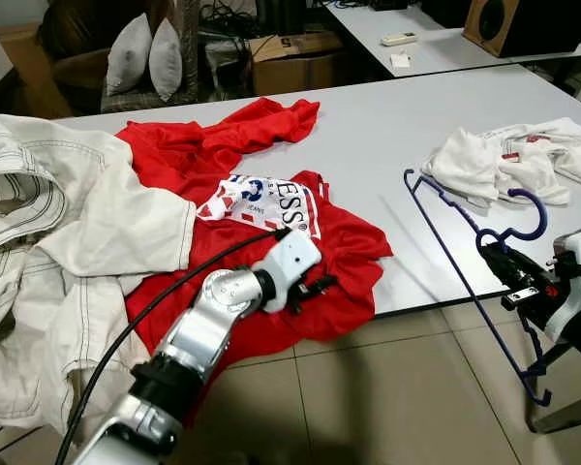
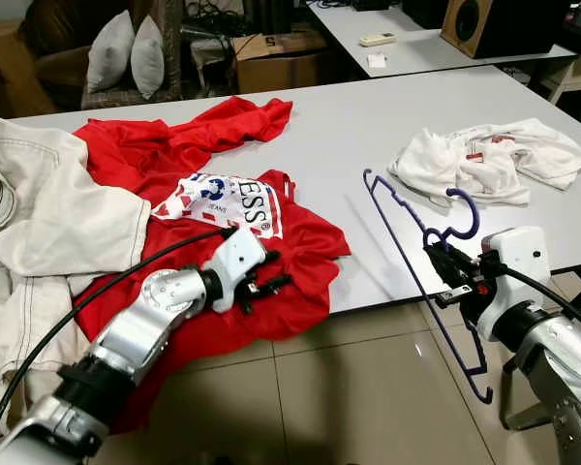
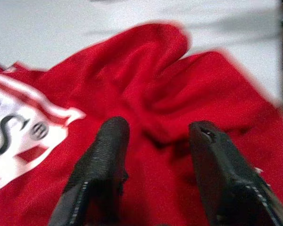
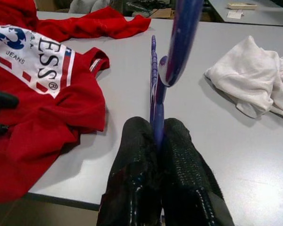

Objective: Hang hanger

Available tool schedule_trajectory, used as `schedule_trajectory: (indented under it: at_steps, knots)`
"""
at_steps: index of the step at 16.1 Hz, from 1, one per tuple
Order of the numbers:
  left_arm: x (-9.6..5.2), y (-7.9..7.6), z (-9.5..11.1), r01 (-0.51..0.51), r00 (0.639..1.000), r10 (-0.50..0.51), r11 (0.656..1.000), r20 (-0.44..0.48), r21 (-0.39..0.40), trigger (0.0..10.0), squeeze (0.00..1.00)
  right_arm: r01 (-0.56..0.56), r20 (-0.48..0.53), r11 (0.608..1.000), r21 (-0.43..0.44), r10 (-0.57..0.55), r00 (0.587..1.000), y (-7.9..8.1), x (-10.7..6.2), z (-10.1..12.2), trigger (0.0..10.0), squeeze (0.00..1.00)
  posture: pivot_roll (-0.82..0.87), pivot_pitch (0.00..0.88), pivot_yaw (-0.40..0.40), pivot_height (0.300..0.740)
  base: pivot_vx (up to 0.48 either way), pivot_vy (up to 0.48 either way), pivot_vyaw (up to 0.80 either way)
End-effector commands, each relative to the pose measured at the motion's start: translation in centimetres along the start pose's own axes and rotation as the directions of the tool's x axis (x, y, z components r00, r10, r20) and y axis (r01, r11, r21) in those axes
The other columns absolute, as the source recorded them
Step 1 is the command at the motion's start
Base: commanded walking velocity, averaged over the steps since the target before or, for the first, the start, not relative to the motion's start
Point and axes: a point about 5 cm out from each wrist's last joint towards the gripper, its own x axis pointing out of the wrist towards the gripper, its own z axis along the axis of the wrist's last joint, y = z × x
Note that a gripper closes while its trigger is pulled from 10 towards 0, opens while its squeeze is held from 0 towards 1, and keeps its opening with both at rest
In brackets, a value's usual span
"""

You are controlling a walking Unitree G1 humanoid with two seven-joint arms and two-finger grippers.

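Observation:
A thin blue hanger is held upright over the front right edge of the white table, its hook curling upward. My right gripper is shut on the hanger's neck just below the hook; the right wrist view has the blue wire pinched between the black fingers. A red T-shirt with a white printed logo lies spread on the table's left half, its hem hanging over the front edge. My left gripper is open just above the shirt's front part, its fingertips apart over red cloth.
A cream garment is heaped at the table's left, draping over the edge. White clothes lie at the right. Beyond the table stand a chair with pillows, a cardboard box and a second table with a speaker. Tiled floor lies in front.

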Motion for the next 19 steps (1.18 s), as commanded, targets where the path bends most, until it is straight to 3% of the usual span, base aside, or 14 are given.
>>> schedule_trajectory:
  at_steps: [1, 2, 3, 7, 9, 10, 19]
  knots:
    - [0.0, -0.4, -0.9, 0.042, 0.998, -0.044, 0.997, -0.034, -0.059, 10.0, 0.00, -0.021, -0.001, 0.999, -0.026, 0.021, 1.000, 0.4, -0.1, 0.5, 10.0, 0.00, -0.10, 0.000, 0.048, 0.740, 0.000, 0.000, 0.00]
    - [0.1, -0.9, -1.1, 0.081, 0.996, -0.084, 0.990, -0.018, -0.120, 10.0, 0.00, -0.022, -0.006, 0.999, -0.029, 0.021, 1.000, 0.3, -0.1, 0.4, 10.0, 0.00, -0.09, 0.000, 0.047, 0.740, 0.000, 0.000, 0.00]
    - [0.3, -1.0, -1.6, 0.066, 0.997, -0.070, 0.990, -0.033, -0.122, 10.0, 0.00, -0.023, -0.008, 0.999, -0.031, 0.022, 1.000, 0.3, 0.0, 0.4, 10.0, 0.00, -0.09, 0.000, 0.046, 0.740, 0.000, 0.000, 0.00]
    - [0.5, -0.5, -3.3, -0.003, 0.988, -0.002, 1.000, -0.157, -0.028, 10.0, 0.00, -0.028, -0.009, 0.999, -0.038, 0.027, 1.000, 0.3, 0.3, 0.6, 10.0, 0.00, -0.09, 0.000, 0.044, 0.740, 0.000, 0.000, 0.00]
    - [0.3, 0.1, -4.0, -0.033, 0.974, 0.025, 0.999, -0.223, -0.034, 10.0, 0.00, -0.032, -0.007, 0.999, -0.041, 0.031, 0.999, 0.3, 0.5, 0.6, 10.0, 0.00, -0.08, 0.000, 0.042, 0.740, 0.000, 0.000, 0.00]
    - [0.3, 0.2, -4.1, -0.022, 0.974, 0.013, 0.999, -0.228, -0.039, 0.0, 0.00, -0.031, -0.006, 0.999, -0.042, 0.031, 0.999, 0.3, 0.6, 0.6, 10.0, 0.00, -0.08, 0.000, 0.042, 0.740, 0.000, 0.000, 0.00]
    - [-0.2, -0.4, -4.5, 0.078, 0.977, -0.087, 0.995, -0.193, -0.055, 0.0, 0.00, -0.031, -0.004, 0.999, -0.036, 0.031, 1.000, 0.1, 0.6, 0.5, 10.0, 0.00, -0.08, 0.000, 0.041, 0.740, 0.000, 0.000, 0.00]
